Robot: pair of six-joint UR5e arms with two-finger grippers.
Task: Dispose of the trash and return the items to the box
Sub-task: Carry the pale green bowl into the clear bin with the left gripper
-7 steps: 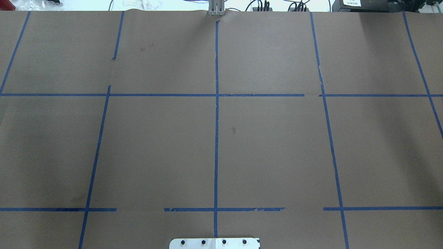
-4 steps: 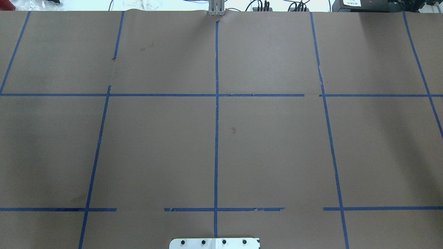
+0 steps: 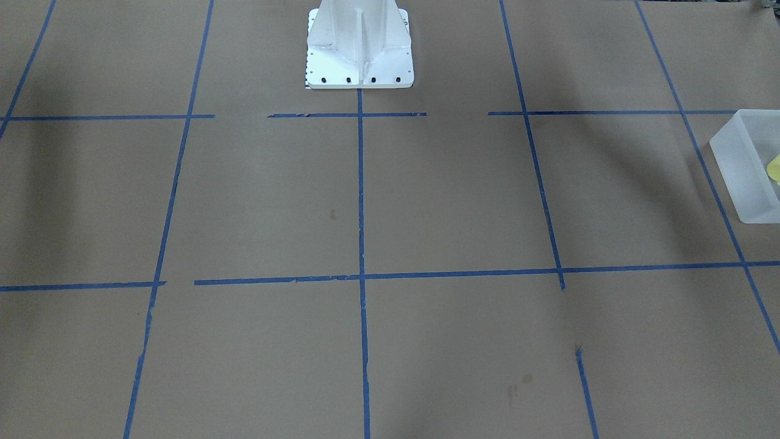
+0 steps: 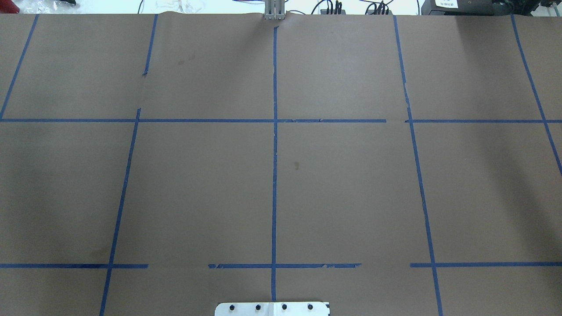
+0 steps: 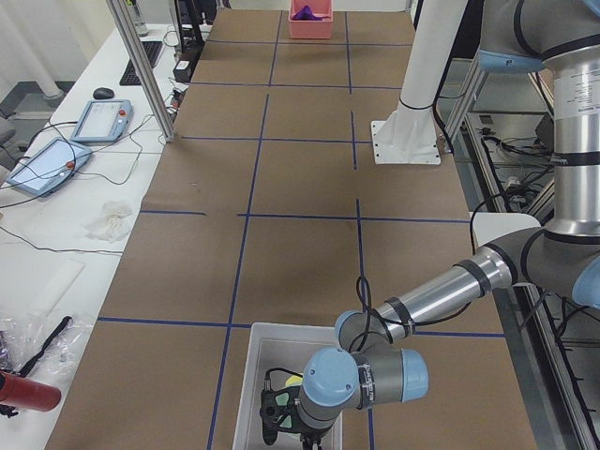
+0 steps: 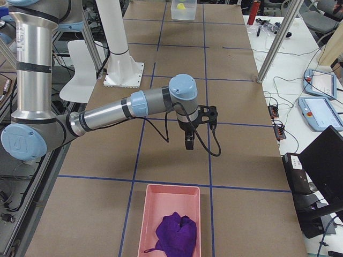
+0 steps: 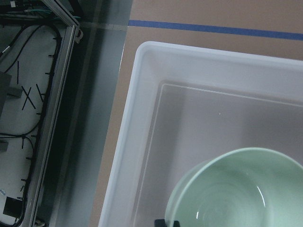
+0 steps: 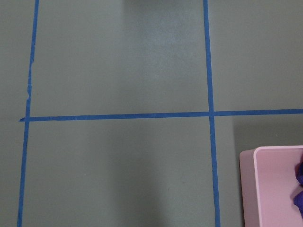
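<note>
Left wrist-mounted view: the pale green bowl is held over the frosted box. Over the box hangs the left gripper, the right gripper far off. The left is nearly shut; whether the right is clenched cannot be told.

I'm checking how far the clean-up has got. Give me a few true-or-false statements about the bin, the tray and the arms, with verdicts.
1. The green bowl is over the white bin's floor. True.
2. The pink tray holds a yellow cup. False: it holds a purple cloth.
3. A yellow item shows inside the white bin. True.
4. The right gripper reaches into the pink tray. False: it hangs over bare brown paper, apart from the tray.
</note>
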